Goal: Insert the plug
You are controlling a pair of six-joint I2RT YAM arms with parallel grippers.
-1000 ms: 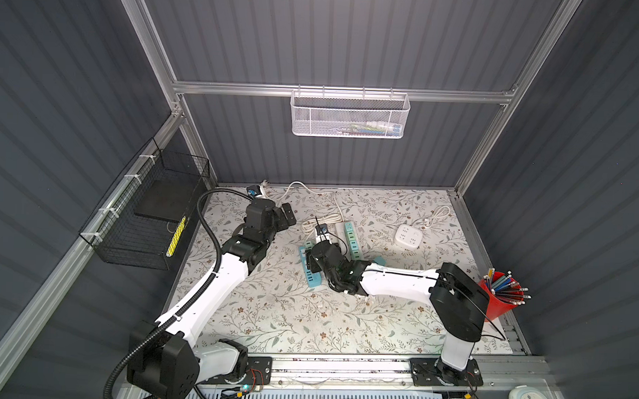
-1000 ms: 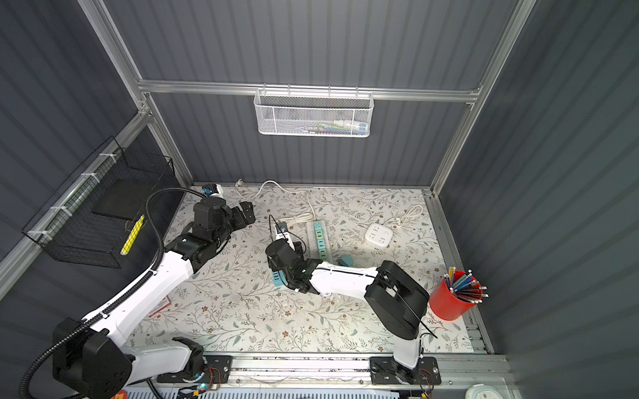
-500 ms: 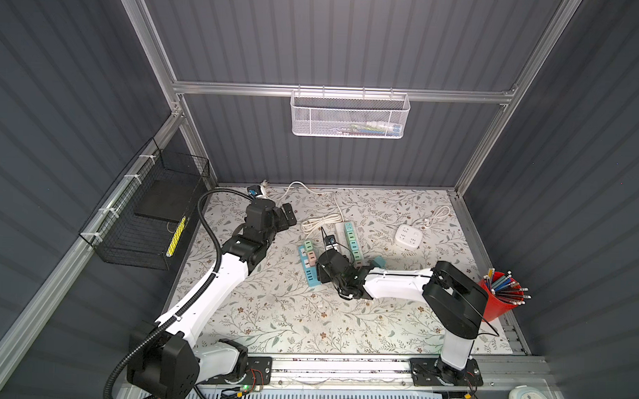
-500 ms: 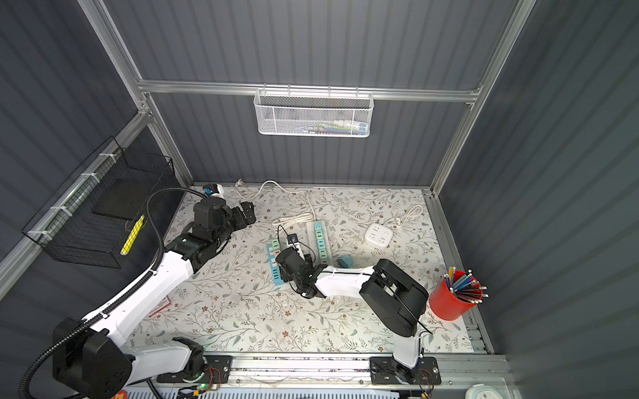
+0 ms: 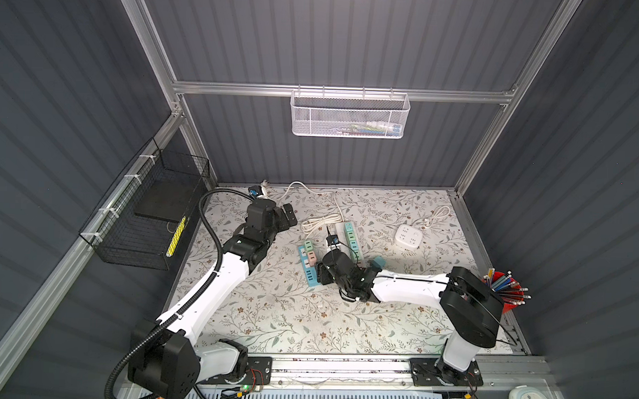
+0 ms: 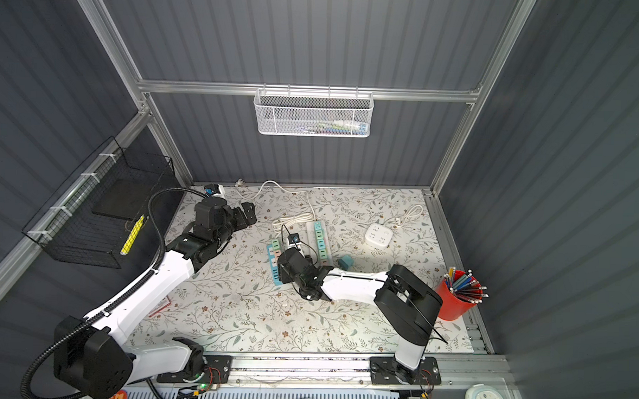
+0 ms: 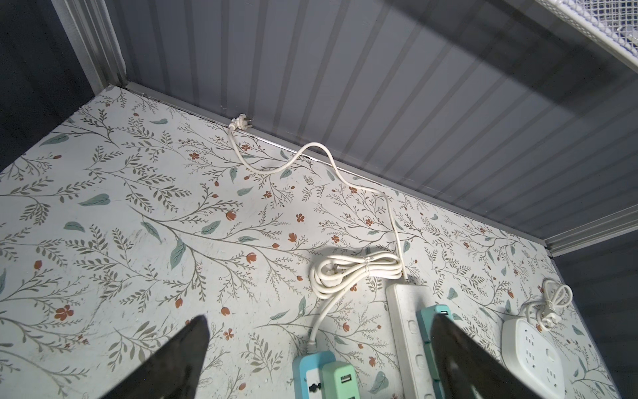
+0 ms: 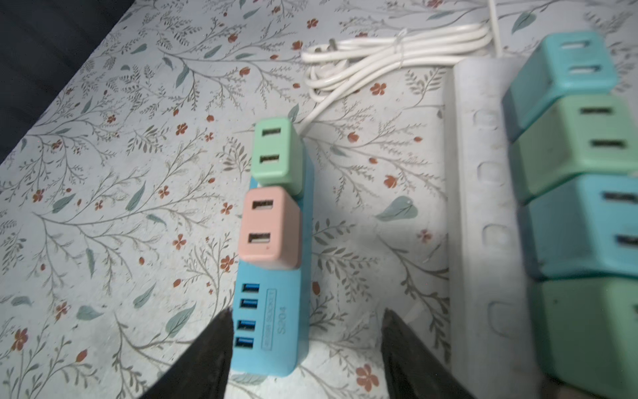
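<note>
1. Your right gripper (image 8: 306, 312) stands partly open and empty over the USB end of the blue power strip (image 8: 286, 352).
2. The pink plug (image 8: 269, 228) sits in that strip; a teal plug (image 5: 378, 262) lies loose on the tabletop (image 5: 288, 316) at its 3 o'clock.
3. Your left gripper (image 7: 319, 319) gapes wide, empty.

You face dark grey ribbed wall panels (image 5: 353, 37) framed by silver aluminium rails (image 5: 241, 89). A white mesh wire basket (image 5: 350, 117) hangs on the back rail, a black wire basket (image 5: 142, 216) on the side wall, above your floral-patterned desk (image 5: 288, 316).
</note>
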